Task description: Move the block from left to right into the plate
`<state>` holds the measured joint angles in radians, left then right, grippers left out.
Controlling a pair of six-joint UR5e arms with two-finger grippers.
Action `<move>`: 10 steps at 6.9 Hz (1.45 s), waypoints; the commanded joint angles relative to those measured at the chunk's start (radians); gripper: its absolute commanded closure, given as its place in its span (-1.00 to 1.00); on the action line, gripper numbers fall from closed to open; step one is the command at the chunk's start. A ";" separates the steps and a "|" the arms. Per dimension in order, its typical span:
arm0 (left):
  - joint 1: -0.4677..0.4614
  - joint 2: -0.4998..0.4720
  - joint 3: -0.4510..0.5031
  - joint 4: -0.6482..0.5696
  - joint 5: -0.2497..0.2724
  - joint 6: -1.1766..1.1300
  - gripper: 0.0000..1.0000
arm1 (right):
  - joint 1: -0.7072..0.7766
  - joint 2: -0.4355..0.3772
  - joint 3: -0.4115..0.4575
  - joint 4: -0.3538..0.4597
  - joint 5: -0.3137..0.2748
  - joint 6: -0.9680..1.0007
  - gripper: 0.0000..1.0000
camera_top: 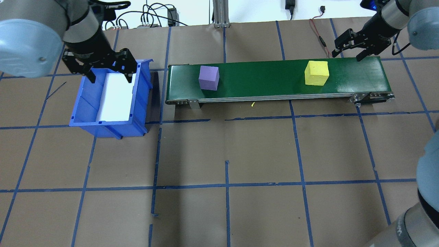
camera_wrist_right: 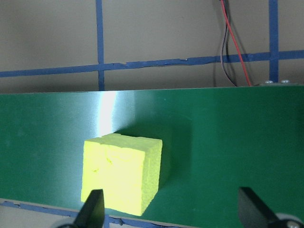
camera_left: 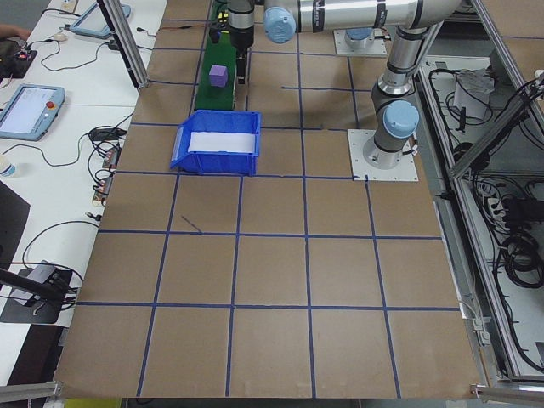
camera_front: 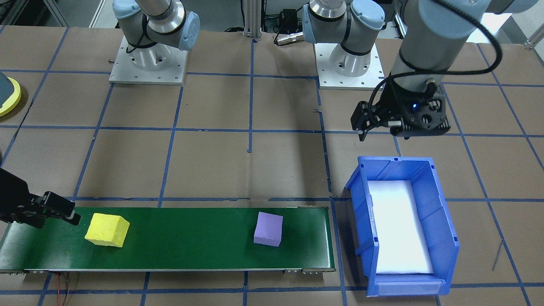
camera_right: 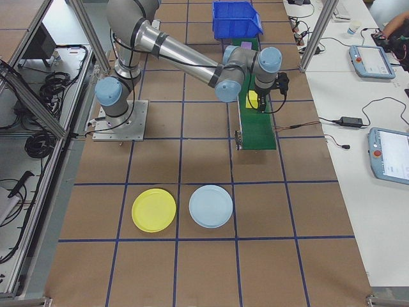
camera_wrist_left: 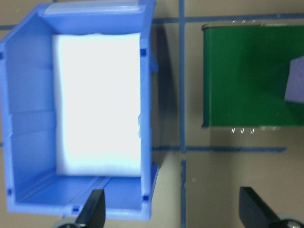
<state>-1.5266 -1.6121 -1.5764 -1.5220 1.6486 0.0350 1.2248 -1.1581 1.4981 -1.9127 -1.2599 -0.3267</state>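
On the green belt, the yellow block sits near the right tool, fingers apart.

A blue rectangular plastic bin with a white foam pad inside is sitting on the brown paper-covered table crossed by blue tape lines. Beyond it, a small purple foam cube is resting on a narrow green conveyor belt. The near silver-and-blue robot arm is rising from its square metal base plate and reaching across toward the belt. Tablets and cables are lying along the left bench.
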 commanded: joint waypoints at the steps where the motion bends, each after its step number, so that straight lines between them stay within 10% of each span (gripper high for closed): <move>1: 0.017 0.072 -0.004 -0.086 -0.021 -0.009 -1.00 | 0.002 0.024 0.016 -0.024 0.017 0.023 -0.98; 7: -0.060 0.077 -0.007 -0.023 -0.050 0.006 -1.00 | 0.002 0.084 0.025 -0.098 0.004 0.072 -0.99; 10: -0.049 0.077 -0.011 -0.017 -0.096 0.013 -1.00 | -0.001 0.086 0.033 -0.101 -0.097 0.077 -0.08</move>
<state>-1.5819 -1.5369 -1.5875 -1.5466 1.5632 0.0475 1.2254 -1.0712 1.5287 -2.0137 -1.3089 -0.2522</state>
